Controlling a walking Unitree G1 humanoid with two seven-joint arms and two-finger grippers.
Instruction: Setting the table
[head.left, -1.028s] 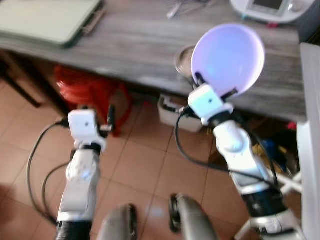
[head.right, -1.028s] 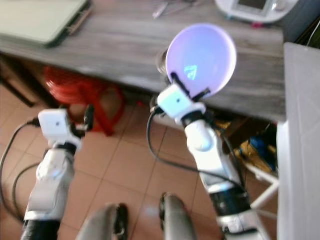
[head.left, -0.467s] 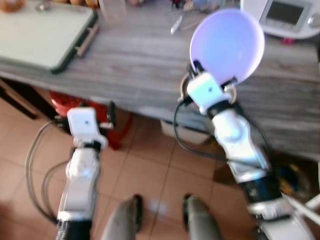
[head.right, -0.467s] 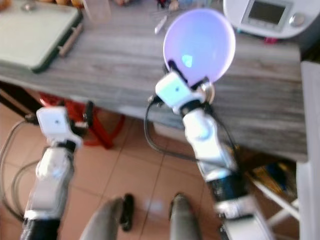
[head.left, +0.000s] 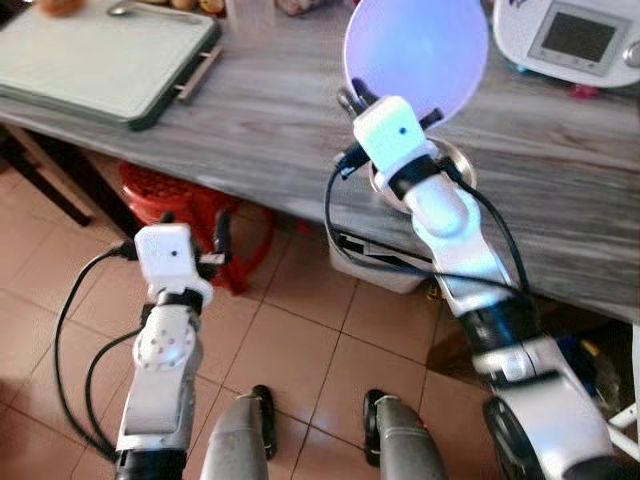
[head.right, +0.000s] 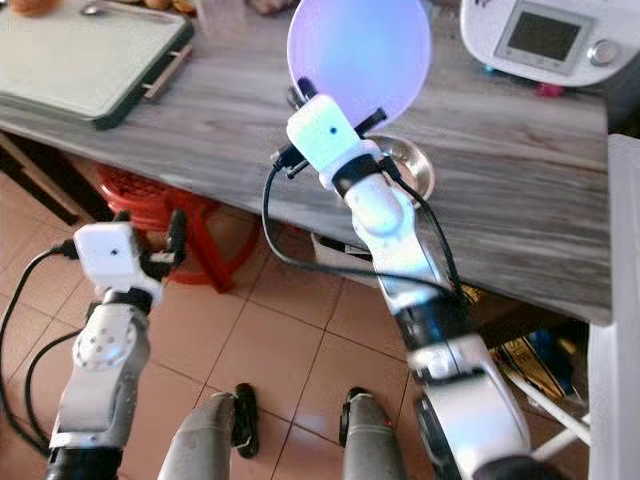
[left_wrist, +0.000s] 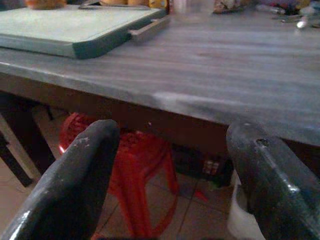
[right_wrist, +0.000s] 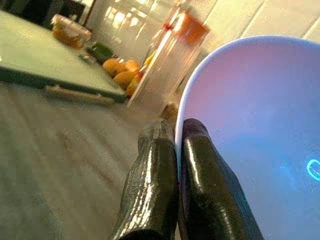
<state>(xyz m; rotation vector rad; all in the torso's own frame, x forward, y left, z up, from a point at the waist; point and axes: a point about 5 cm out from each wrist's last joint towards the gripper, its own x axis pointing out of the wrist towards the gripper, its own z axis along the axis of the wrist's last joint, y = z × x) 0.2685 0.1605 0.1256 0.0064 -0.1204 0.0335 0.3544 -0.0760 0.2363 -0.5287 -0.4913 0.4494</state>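
Note:
A pale lilac bowl (head.left: 415, 45) stands on edge above the grey wooden table (head.left: 270, 120), held at its lower rim. My right gripper (right_wrist: 177, 132) is shut on that rim, one finger on each face; the same gripper (head.left: 375, 100) reaches over the table's near half. A small metal bowl (head.left: 458, 165) sits on the table just behind my right wrist. My left gripper (left_wrist: 170, 150) is open with nothing between its fingers, held low in front of the table edge, over the floor.
A green tray (head.left: 100, 60) lies at the table's far left and a white appliance (head.left: 570, 40) at the far right. A red stool (head.left: 190, 205) and a white box (head.left: 385, 265) stand under the table. Tiled floor lies around my feet (head.left: 260, 425).
The view has shifted closer to the table. My right arm has moved the bowl only slightly. The left arm keeps its pose.

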